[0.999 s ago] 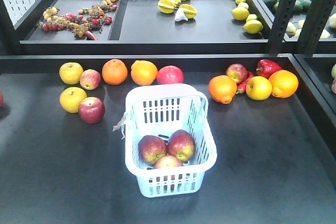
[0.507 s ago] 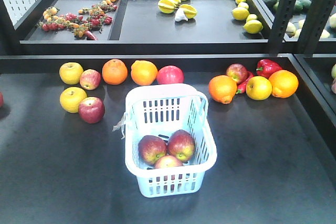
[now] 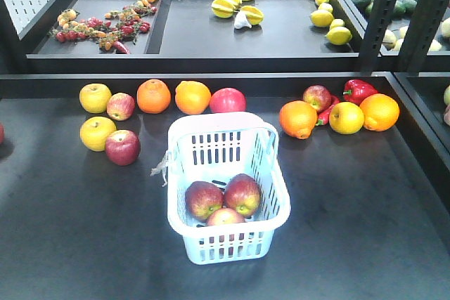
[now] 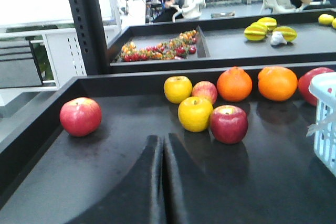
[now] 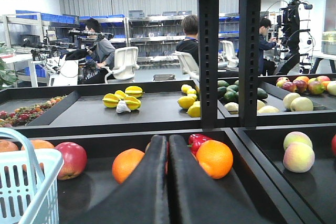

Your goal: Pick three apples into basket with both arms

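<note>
Two grippers, both pressed shut on nothing, and that's what you get from each wrist cam. Your left gripper [image 4: 160, 182] has its fingers [image 4: 142, 182] together with only a thin seam between them, low over the dark table [image 4: 79, 182]. Ahead of it sit a yellow fruit [image 4: 195, 114] and a dark red apple [image 4: 229, 124], touching each other. A lone red apple [image 4: 80, 116] sits off to its left near the tray wall, and the basket's edge pokes in at far right.

Your right gripper [image 5: 168, 182] is the same story: fingers together, empty. Just past it you've got two oranges [image 5: 214, 158] and a red pepper [image 5: 197, 140] peeking between them.

From the front view neither arm shows at all. The basket [image 3: 181, 142] stands mid-table, with three apples [image 3: 243, 194] bunched at its near end, touching one another. A frayed tag [image 3: 162, 168] hangs off its left rim. Behind it, along the back wall, you'll see a row of fruit including a loose red apple [image 3: 123, 147] at left.
</note>
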`<state>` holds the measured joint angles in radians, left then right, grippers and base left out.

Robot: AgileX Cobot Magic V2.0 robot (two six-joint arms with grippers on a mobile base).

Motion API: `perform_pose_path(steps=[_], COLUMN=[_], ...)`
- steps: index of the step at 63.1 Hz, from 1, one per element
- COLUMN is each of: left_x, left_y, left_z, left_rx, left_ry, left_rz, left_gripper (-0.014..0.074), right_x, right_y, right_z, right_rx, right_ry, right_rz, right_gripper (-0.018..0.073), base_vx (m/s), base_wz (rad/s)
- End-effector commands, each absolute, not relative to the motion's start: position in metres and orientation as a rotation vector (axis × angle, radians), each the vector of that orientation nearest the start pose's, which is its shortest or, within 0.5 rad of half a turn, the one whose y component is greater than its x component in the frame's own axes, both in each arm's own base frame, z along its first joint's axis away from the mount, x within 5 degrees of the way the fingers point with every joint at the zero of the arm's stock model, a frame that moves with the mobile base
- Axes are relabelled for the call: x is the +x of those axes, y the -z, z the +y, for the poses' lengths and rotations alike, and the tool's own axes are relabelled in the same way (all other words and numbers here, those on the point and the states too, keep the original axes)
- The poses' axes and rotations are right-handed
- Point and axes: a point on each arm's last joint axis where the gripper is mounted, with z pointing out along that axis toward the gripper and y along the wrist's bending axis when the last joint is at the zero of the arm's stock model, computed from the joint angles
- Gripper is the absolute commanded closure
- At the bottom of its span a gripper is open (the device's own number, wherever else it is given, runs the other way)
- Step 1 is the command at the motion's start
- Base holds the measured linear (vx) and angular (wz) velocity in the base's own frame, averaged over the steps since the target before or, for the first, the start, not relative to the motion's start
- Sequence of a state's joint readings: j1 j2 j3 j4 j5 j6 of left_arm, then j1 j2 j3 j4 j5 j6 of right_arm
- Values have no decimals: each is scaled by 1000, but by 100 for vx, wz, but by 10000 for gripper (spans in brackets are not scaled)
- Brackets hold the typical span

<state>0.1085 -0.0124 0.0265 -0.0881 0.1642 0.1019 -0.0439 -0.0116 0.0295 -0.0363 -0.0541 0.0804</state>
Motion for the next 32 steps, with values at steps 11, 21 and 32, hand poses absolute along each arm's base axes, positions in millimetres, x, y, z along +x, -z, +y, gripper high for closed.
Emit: perform_pose_path(steps=[11,21,32], left_x=[56,56,56], left_y=[-189,-189,-189], left_z=[5,4,3], left_rx=[-80,-61,-54], left_ry=[-74,-60,-53], left_rz=[1596,1596,1597], left_gripper=[604,604,604], right_x=[55,55,55], right_y=[-213,-213,-213], right_z=[-2,-2,-2], right_rx=[52,52,52], right_ry=[9,9,9], right_rz=[1372,1372,1372], right_gripper=[563,563,563], base_vx=[0,0,0], base_wz=[0,0,0])
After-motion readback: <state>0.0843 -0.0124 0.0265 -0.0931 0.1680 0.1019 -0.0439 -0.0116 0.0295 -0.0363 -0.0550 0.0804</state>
